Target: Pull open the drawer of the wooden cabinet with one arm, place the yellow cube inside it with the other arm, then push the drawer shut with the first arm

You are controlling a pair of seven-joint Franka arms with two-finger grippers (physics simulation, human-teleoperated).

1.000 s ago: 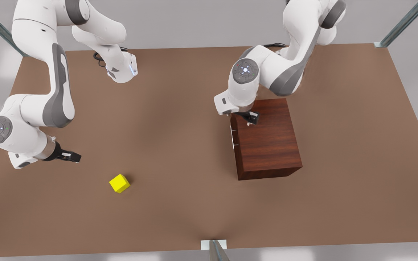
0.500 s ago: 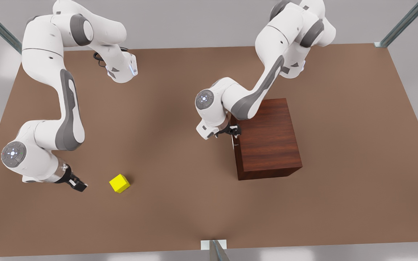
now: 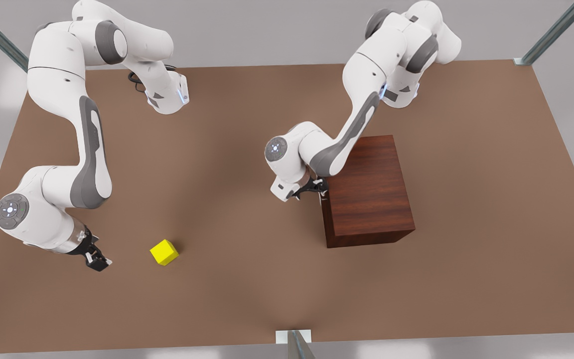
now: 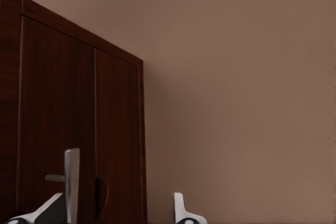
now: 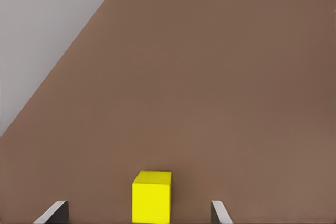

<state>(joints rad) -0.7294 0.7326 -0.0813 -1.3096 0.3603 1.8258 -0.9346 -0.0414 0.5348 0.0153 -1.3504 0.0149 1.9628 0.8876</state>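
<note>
My two glossy white jointed arms with grey inset panels, round grey joint caps with small lit dots, black two-finger grippers with pale tips, black cables at one base, blue status lights near both bases.

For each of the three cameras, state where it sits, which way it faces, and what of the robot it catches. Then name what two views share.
Front view: high above the table, looking down on both arms, the wooden cabinet and the yellow cube.
Left wrist view: on the arm at the cabinet, facing the drawer and its handle; the left gripper shows its open fingertips.
Right wrist view: on the arm near the cube, facing the yellow cube; the right gripper is open.
Shared: front and right wrist views both show the cube.
</note>
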